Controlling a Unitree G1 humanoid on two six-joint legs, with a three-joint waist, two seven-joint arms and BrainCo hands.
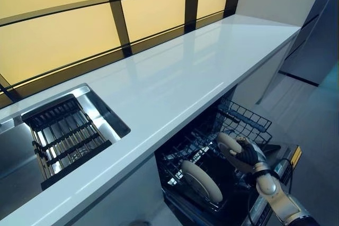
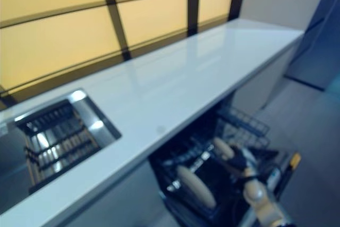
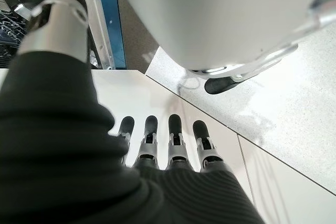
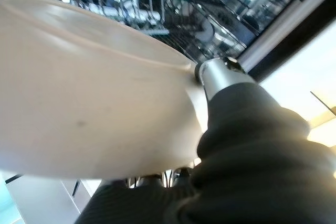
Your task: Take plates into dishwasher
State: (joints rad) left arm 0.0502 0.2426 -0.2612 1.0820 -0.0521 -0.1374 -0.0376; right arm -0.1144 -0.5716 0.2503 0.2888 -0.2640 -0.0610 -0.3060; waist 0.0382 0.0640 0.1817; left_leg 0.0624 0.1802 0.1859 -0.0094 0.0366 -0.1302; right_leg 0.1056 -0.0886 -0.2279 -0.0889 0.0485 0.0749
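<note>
My right hand (image 1: 249, 155) is shut on a cream plate (image 1: 229, 146) and holds it over the pulled-out lower rack (image 1: 241, 120) of the open dishwasher under the counter. In the right wrist view the plate (image 4: 89, 103) fills most of the picture, with my thumb (image 4: 220, 74) over its rim and rack wires behind it. A second cream plate (image 1: 201, 181) stands on edge in the rack, nearer the front. My left hand (image 3: 168, 150) shows only in its wrist view, fingers straight and empty, hanging over the floor.
A long white counter (image 1: 175, 78) runs above the dishwasher. A steel sink (image 1: 100, 112) with a dark drying rack (image 1: 66, 138) sits at its left end. The dishwasher door (image 1: 283, 165) lies open beside my right arm. Grey floor tiles (image 1: 312, 125) lie to the right.
</note>
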